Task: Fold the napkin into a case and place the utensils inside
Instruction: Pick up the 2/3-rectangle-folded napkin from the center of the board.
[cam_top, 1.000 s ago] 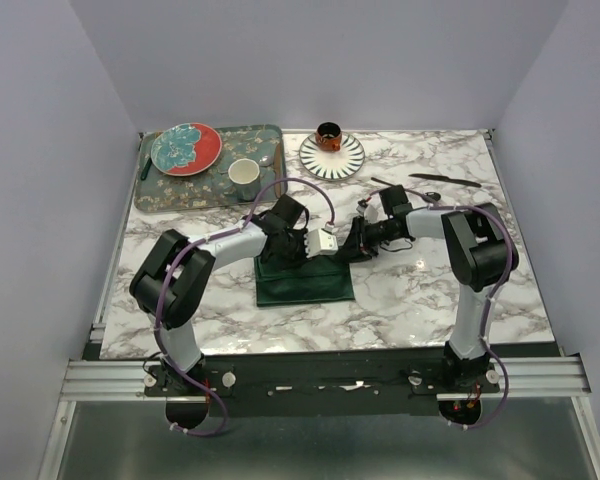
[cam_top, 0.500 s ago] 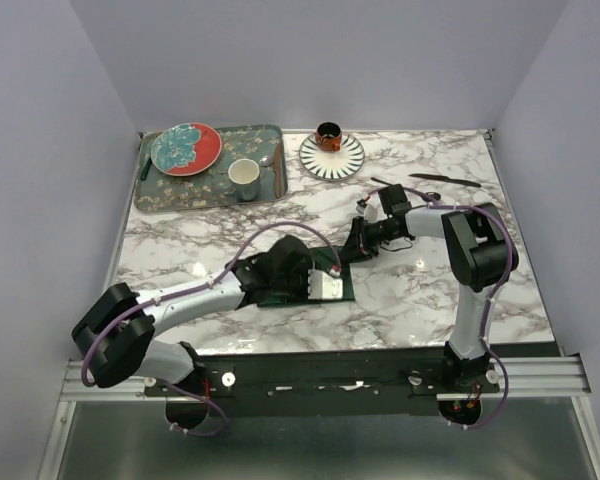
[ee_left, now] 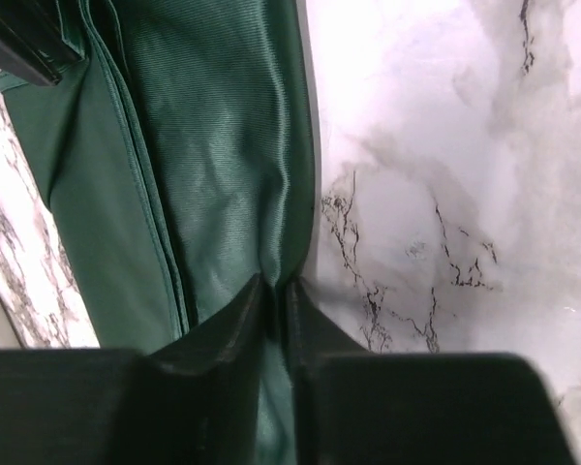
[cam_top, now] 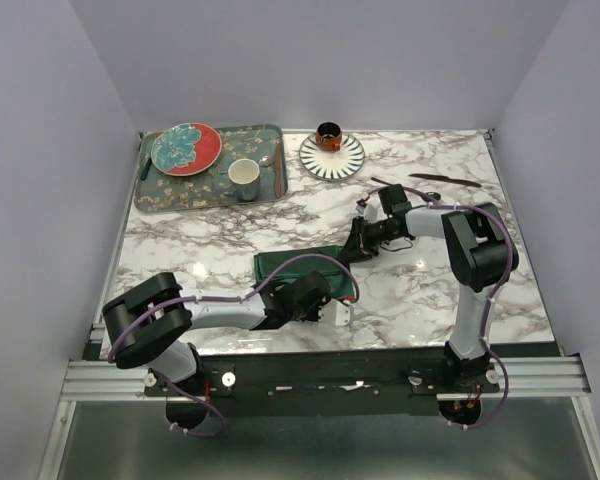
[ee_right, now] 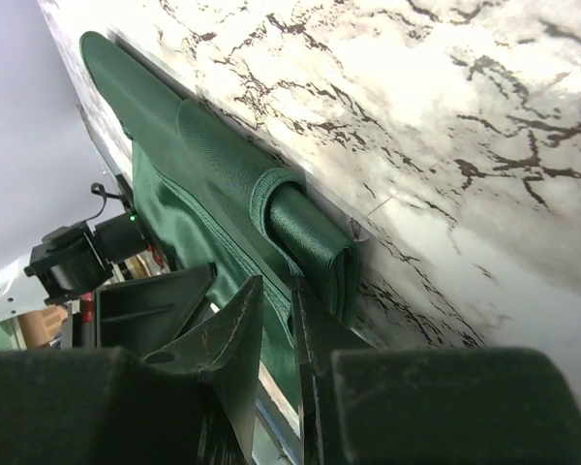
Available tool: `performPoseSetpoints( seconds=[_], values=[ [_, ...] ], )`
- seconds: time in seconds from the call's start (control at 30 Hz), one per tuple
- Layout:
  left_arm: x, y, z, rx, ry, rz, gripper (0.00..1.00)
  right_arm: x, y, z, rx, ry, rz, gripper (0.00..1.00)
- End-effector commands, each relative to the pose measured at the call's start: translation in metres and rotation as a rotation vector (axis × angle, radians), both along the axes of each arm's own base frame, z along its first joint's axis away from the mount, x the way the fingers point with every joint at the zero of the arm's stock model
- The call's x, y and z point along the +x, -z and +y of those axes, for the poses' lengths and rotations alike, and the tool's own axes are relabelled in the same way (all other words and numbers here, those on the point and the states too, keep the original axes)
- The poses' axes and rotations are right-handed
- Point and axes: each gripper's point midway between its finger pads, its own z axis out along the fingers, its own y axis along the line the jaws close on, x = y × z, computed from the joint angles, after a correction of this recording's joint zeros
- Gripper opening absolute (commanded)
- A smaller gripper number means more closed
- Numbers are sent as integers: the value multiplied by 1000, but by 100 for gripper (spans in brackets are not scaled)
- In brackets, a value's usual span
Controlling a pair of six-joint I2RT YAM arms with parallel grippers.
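The dark green napkin (cam_top: 292, 266) lies partly folded at the table's middle, with a rolled fold along one edge (ee_right: 310, 237). My left gripper (cam_top: 300, 300) is at the napkin's near edge, shut on a pinch of the cloth (ee_left: 276, 283). The cloth (ee_left: 213, 145) stretches away from its jaws. My right gripper (cam_top: 356, 248) is at the napkin's far right corner, its jaws closed on the hem (ee_right: 277, 291). The black knife (cam_top: 446, 180) lies at the far right. The black spoon (cam_top: 383, 183) lies beside it, partly behind the right arm. No finished case shows.
A floral tray (cam_top: 160, 195) at the far left holds a red and teal plate (cam_top: 186, 148), a cup (cam_top: 244, 178) and a silver spoon (cam_top: 268, 160). A striped plate (cam_top: 332, 156) with a small dark cup (cam_top: 328, 133) stands at the back.
My left arm has swung back toward the near edge. The napkin still lies partly folded. The right gripper has held its place.
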Motion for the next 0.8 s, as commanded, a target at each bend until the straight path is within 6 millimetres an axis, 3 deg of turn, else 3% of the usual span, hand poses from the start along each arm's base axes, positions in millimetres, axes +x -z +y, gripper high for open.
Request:
performPoseSetpoints(
  seconds=[0.0, 0.23, 0.5, 0.77],
  values=[
    [2, 4, 6, 26, -20, 40, 16, -8, 36, -18, -152, 3, 22, 27],
    [10, -2, 6, -2, -27, 111, 0, -6, 39, -19, -159, -3, 17, 26],
    [18, -26, -5, -84, -29, 252, 0, -7, 43, -21, -170, -13, 8, 26],
    [42, -27, -3, -102, -87, 301, 0, -7, 45, -21, -174, -16, 7, 26]
  ],
)
